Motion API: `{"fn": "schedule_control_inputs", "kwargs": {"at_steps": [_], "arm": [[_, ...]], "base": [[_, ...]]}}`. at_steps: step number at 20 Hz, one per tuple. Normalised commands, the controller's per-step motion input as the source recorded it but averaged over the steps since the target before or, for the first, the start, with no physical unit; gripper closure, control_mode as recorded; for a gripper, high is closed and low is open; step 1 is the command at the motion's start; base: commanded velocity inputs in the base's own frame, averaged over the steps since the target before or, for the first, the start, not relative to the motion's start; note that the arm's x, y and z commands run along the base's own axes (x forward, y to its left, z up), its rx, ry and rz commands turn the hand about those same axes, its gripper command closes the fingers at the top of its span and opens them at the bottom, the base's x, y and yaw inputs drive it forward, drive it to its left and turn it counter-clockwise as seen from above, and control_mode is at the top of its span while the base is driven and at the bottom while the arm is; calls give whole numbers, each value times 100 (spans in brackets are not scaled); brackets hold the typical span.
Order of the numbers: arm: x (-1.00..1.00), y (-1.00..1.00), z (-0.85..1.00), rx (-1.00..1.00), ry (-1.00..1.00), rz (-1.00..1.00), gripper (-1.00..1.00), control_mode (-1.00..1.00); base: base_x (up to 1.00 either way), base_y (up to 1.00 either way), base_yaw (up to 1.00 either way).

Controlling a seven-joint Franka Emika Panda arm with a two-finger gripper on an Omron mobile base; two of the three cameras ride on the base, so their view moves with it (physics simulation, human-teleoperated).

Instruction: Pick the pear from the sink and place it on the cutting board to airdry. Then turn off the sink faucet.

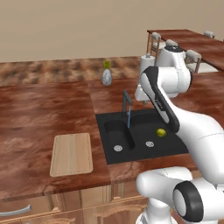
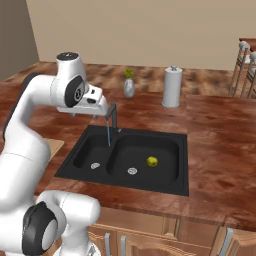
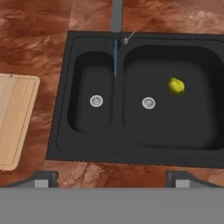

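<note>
The reddish-brown tabletop (image 1: 39, 109) carries everything, and the black sink (image 3: 61, 131) set into it serves as the landmark here. The light wooden cutting board (image 1: 71, 154) lies flat to the left of the sink, apart from its rim, with bare tabletop between them. Behind the sink, at the divider between the two basins, rises the dark sink faucet (image 1: 127, 101), and a thin blue stream drops from its spout towards the narrow left basin, so the water is running. A white paper-towel roll (image 2: 172, 86) and a small grey vase (image 2: 129, 87) with a yellow flower stand further back behind the sink. The hand (image 3: 112, 179) hangs high above the sink's front edge, looking straight down; its two dark tips show wide apart with nothing between them. The pear (image 3: 176, 85) rests on the floor of the wide right basin, right of that basin's drain and slightly towards the back wall; whether it lies on its side or stands is hard to tell at this size. The step in hand is probably the reach: the hand should shift right and back until the pear sits centred between the tips, then descend vertically inside the basin walls, closing gently across the fruit's widest part so the round, wet skin does not squirt out.
</note>
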Motion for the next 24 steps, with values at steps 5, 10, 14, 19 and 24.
{"fn": "schedule_control_inputs", "kwargs": {"at_steps": [5,10,14,19,24], "arm": [[0,-19,0,-7,-12,0,-100,-100],[-4,-29,0,-1,-11,0,-100,-100],[-4,-36,0,0,-5,0,-100,-100],[0,-41,0,2,1,0,-100,-100],[0,-24,0,0,0,0,-100,-100]], "base": [[0,0,0],[0,0,0],[0,0,0],[0,0,0],[0,0,0]]}}
